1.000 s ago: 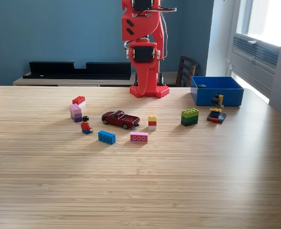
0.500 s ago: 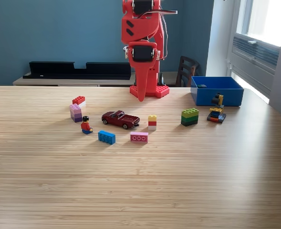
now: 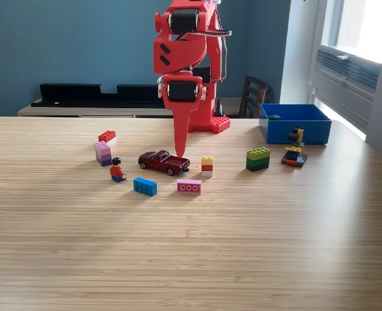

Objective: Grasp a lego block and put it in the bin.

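Exterior view: a light wood-grain table (image 3: 191, 259) fills the foreground. Behind it stand a blue wall (image 3: 67, 45), a low black shelf unit (image 3: 106, 94) and a dark chair (image 3: 252, 96); a window (image 3: 362, 26) lights the view's right. The red arm's gripper (image 3: 179, 150) points straight down with its tip just above the dark red toy car (image 3: 164, 161); its jaws are partly open, holding nothing. The blue bin (image 3: 294, 123) rests at the table's far right. Loose on the table: a yellow-red-white block stack (image 3: 207, 165), pink block (image 3: 189, 186), blue block (image 3: 144, 186), green-black stack (image 3: 258, 158), purple stack (image 3: 103, 153), red-and-white block (image 3: 107, 137), minifigure (image 3: 117, 170).
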